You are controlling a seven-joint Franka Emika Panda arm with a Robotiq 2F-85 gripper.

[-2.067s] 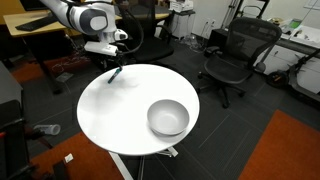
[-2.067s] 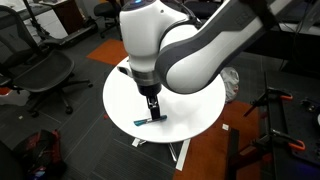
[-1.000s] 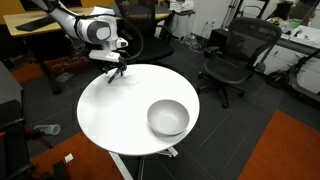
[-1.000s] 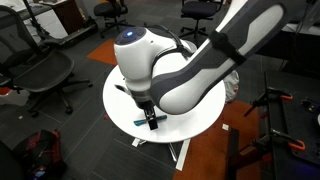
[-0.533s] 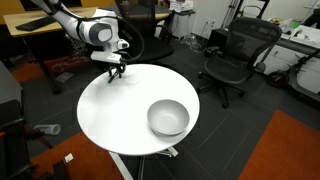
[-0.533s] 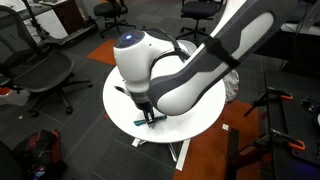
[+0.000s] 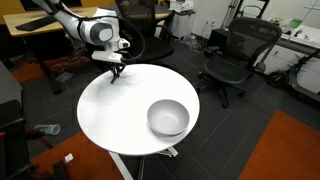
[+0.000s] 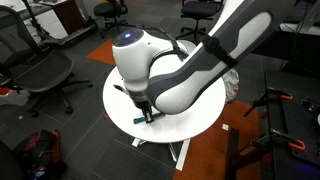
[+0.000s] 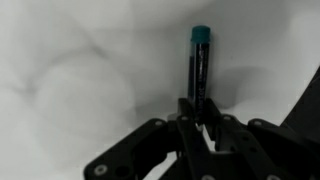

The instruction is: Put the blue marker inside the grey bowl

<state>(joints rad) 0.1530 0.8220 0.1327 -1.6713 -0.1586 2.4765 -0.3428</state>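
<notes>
Slim blue marker (image 9: 198,70) held in your gripper, grey bowl (image 7: 168,117) upright, empty, well apart

Your surface (image 7: 118,112) is a round white top, seen in both exterior views (image 8: 116,104). Two things are there. The grey bowl (image 7: 168,127) stands upright and empty near the edge closest to the camera in an exterior view. The blue marker (image 8: 141,122) is held in your gripper by the opposite edge, well apart from the bowl. In the wrist view the marker's (image 9: 199,66) teal end points away across bare white.
</notes>
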